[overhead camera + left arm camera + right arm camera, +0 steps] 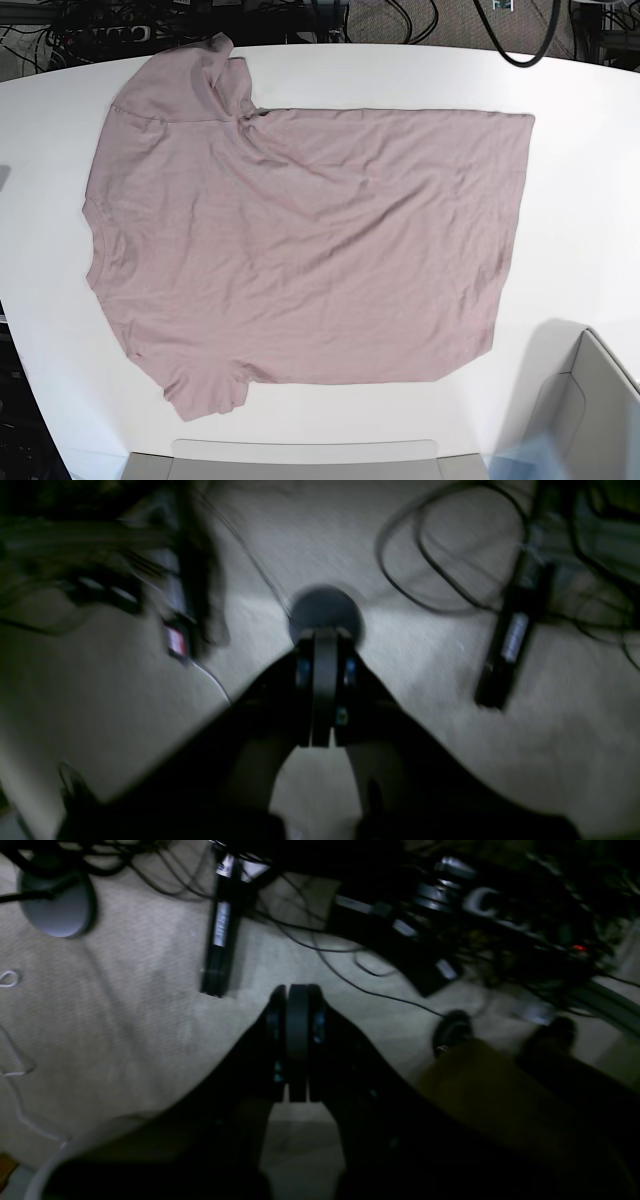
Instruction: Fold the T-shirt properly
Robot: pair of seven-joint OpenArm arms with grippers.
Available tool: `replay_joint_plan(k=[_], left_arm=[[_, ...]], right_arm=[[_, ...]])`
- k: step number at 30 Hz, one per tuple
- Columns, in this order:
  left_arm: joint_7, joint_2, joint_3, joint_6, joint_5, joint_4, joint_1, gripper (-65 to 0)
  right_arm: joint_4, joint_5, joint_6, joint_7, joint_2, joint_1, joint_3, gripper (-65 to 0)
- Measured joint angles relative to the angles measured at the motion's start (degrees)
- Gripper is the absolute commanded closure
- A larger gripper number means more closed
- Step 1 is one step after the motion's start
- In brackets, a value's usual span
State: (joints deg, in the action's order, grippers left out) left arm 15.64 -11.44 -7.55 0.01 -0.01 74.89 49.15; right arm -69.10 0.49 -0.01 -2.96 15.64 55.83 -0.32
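Note:
The dusty-pink T-shirt [300, 240] lies spread flat on the white table [585, 200] in the base view. Its neckline is at the left, its hem at the right, and one sleeve points to the far left corner and the other to the near left. Neither arm shows in the base view. In the left wrist view my left gripper [325, 632] is shut with nothing between its fingers, and it hangs over pale carpet. The right wrist view shows my right gripper [298, 987] shut and empty too, also above the floor. The shirt is in neither wrist view.
A grey bin [600, 400] stands at the table's near right corner, and a grey tray edge [300, 455] runs along the front. Beyond the far edge lie cables [90, 35]. On the floor are a black power strip [220, 930], a round grey disc [325, 610] and loose wires.

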Motion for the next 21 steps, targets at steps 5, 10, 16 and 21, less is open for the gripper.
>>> replay_joint_plan(k=[5, 10, 16, 21], left_arm=[[2.34, -2.43, 0.31, -0.59, -0.35, 10.14, 3.80, -0.3], [3.96, -2.91, -3.78, -0.35, -0.20, 18.88, 10.05, -0.3], [3.80, -2.75, -6.69, -0.57, -0.17, 27.36, 14.82, -0.3], [4.09, -2.67, -6.80, -0.87, -0.24, 32.63, 15.96, -0.3]], right_arm=[[-9.03, 0.11, 0.07, -0.13, 2.51, 3.32, 0.31, -0.1], [-17.55, 0.09, 0.07, 0.35, 4.50, 7.80, 0.81, -0.1], [-27.87, 0.17, -0.11, 0.07, 4.28, 11.96, 4.92, -0.1], [-35.67, 0.07, 0.70, 0.28, 4.00, 12.76, 6.08, -0.1]])
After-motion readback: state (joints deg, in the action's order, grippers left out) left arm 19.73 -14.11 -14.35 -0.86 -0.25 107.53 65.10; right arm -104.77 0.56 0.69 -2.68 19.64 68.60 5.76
